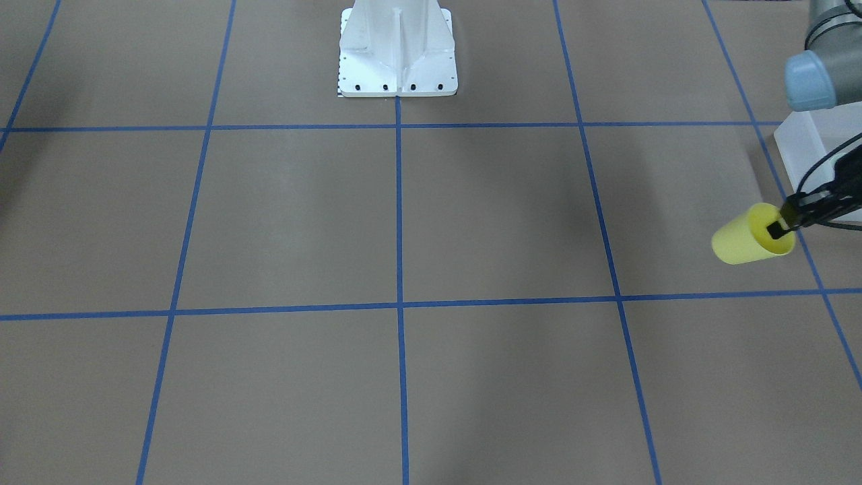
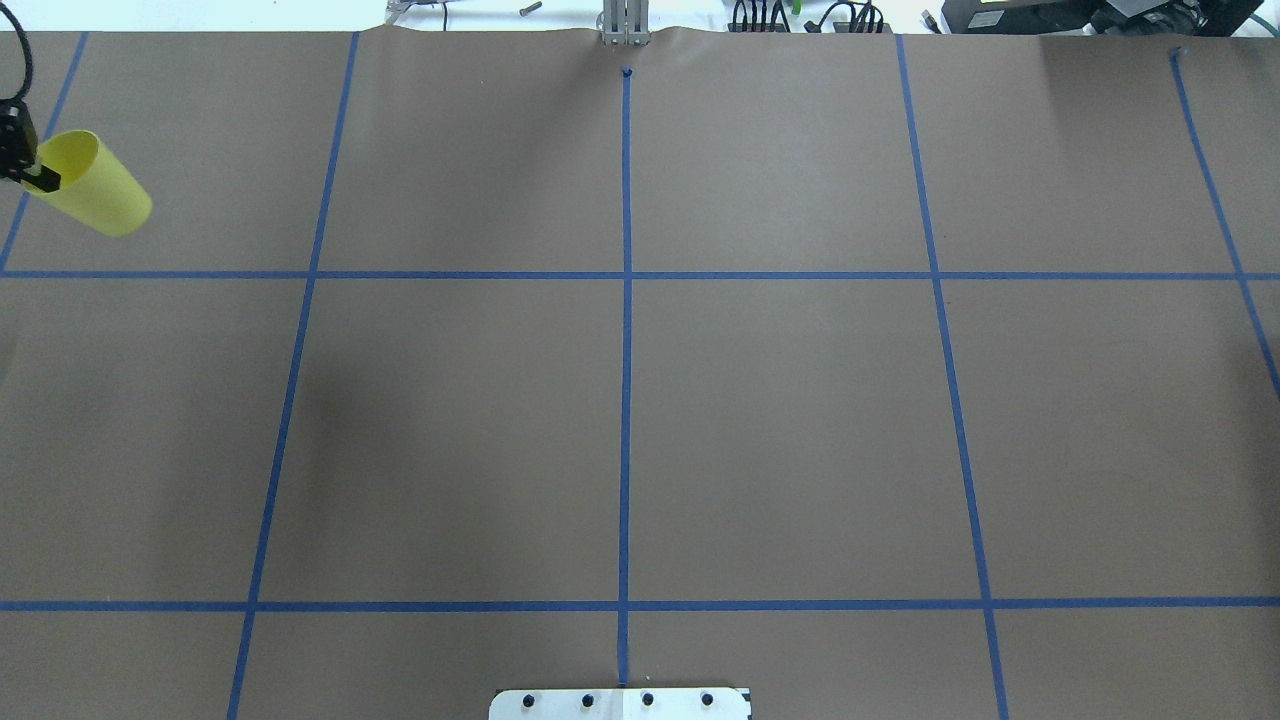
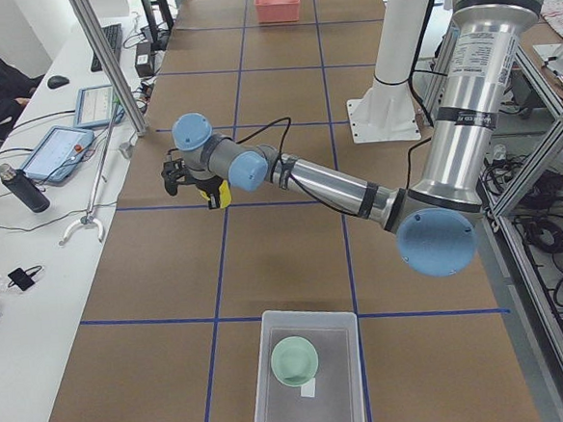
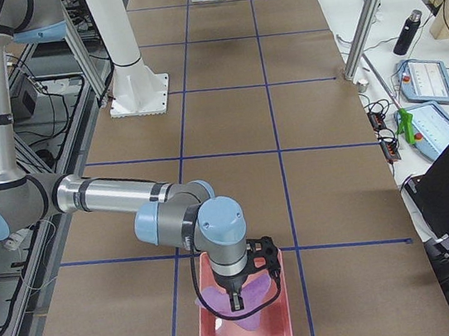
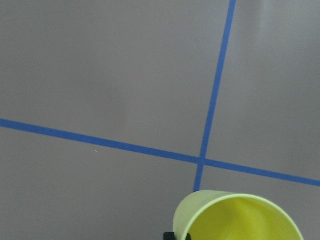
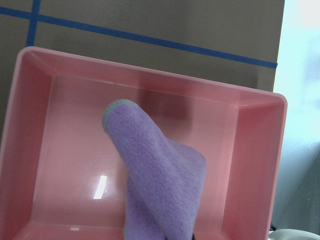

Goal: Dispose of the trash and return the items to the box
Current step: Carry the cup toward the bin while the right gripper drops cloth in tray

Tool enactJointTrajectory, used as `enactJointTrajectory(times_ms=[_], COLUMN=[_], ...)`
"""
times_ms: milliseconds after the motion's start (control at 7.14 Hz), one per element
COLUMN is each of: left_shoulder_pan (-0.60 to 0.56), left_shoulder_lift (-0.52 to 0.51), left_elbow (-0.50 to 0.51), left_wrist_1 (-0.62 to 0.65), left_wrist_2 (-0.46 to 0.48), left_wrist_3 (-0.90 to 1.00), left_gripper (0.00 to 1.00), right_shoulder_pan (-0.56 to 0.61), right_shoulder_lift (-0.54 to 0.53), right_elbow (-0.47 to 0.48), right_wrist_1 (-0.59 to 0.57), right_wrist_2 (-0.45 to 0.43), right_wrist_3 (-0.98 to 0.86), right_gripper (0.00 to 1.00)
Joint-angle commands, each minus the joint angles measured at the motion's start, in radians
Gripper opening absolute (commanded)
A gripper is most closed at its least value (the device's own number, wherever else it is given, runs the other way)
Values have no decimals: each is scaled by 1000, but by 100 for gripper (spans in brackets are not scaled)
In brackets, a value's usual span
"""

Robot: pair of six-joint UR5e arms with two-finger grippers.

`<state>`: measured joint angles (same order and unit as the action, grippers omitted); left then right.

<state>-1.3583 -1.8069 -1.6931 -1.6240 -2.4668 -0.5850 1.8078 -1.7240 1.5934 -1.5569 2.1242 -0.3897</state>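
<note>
The left gripper is pinched shut on the rim of a yellow tapered cup, one black finger inside the mouth. The cup hangs tilted on its side over the brown paper-covered table with its grid of blue tape lines. At the table's left end sits the translucent frosted-white rectangular plastic tub. The small glossy mint-green round bowl rests inside it beside a small white scrap, and the cup is outside the tub and apart from it. Only the left-end camera shows the bowl whole. The front-facing camera catches just a corner of the tub behind the gripper, and the overhead camera shows neither. Midway along the near edge stands the white bolted metal base. At the far right end, the right gripper hangs over a pink rectangular plastic tray. A purple fleece cloth drapes below it into the tray. Its wrist camera shows the cloth running up out of the bottom edge but no fingers, though that gripper is clamped on the cloth. Along the operators' side, a bench carries two tablets and a black bottle.
</note>
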Motion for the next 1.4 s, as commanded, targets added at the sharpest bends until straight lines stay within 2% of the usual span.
enactJointTrajectory(times_ms=[0, 140, 420, 560, 840, 980, 1120, 1260], left_shoulder_pan=[-192, -287, -413, -447, -456, -456, -456, -458], left_shoulder_lift=[1, 4, 29, 82, 226, 329, 371, 374], left_elbow=[1, 22, 53, 61, 82, 113, 178, 247], left_wrist_1=[191, 257, 289, 288, 245, 111, 1, -57], left_wrist_2=[5, 11, 37, 86, 114, 114, 114, 114], left_wrist_3=[361, 516, 727, 807, 913, 906, 906, 912], left_gripper=[0, 0, 0, 0, 0, 0, 0, 0], right_shoulder_pan=[1, 1, 1, -1, -36, -69, -97, -120], right_shoulder_lift=[0, -21, -8, -5, -2, -2, -2, -2], right_elbow=[-105, -115, -90, -49, 9, 57, 92, 136], right_wrist_1=[107, 162, 175, 170, 164, 164, 161, 135], right_wrist_2=[0, 9, 60, 119, 201, 203, 203, 203], right_wrist_3=[-4, 8, 41, 130, 274, 345, 398, 440], right_gripper=[57, 100, 100, 100, 100, 100, 100, 100])
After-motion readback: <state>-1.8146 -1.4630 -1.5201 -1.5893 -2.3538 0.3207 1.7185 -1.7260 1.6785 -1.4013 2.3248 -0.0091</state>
